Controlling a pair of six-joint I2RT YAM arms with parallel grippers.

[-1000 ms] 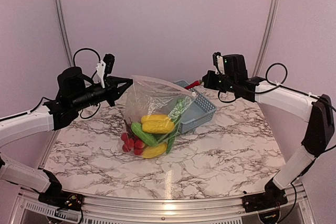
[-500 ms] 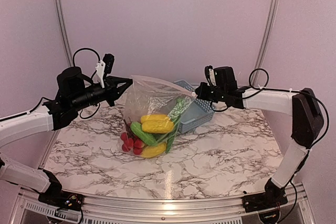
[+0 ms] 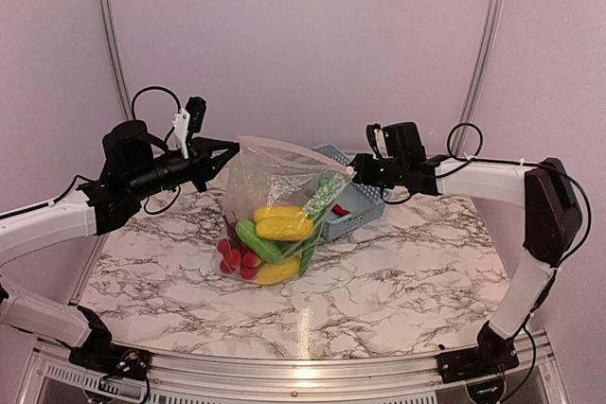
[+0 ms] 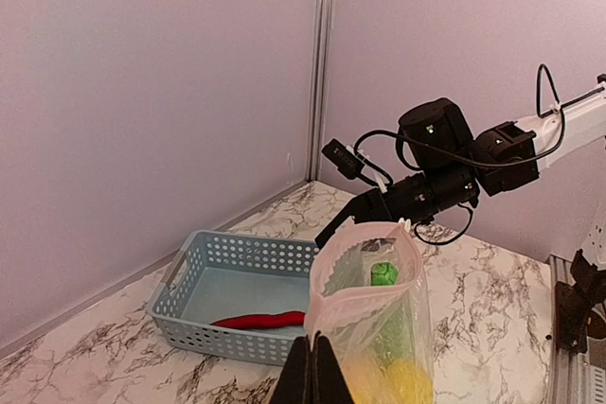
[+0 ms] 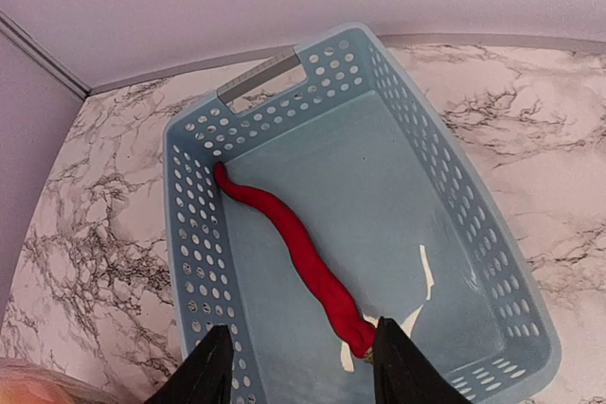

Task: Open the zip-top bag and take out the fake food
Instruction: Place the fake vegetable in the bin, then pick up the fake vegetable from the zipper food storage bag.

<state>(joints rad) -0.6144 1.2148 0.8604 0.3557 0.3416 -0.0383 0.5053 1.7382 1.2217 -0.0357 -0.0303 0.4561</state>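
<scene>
left gripper (image 3: 233, 147) pinches the zip-top bag (image 3: 270, 177) rim over the table (image 3: 407, 276) middle, right gripper (image 5: 303, 366) gapes above the basket (image 5: 203, 234) near the far edge; the 1-point hold risks the mouth sagging shut and the fake food (image 3: 282, 224) snagging on reach-in.

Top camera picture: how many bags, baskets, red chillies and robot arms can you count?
Zip-top bag: 1
Blue-grey basket: 1
Red toy chilli: 1
Robot arms: 2
Total: 5
</scene>
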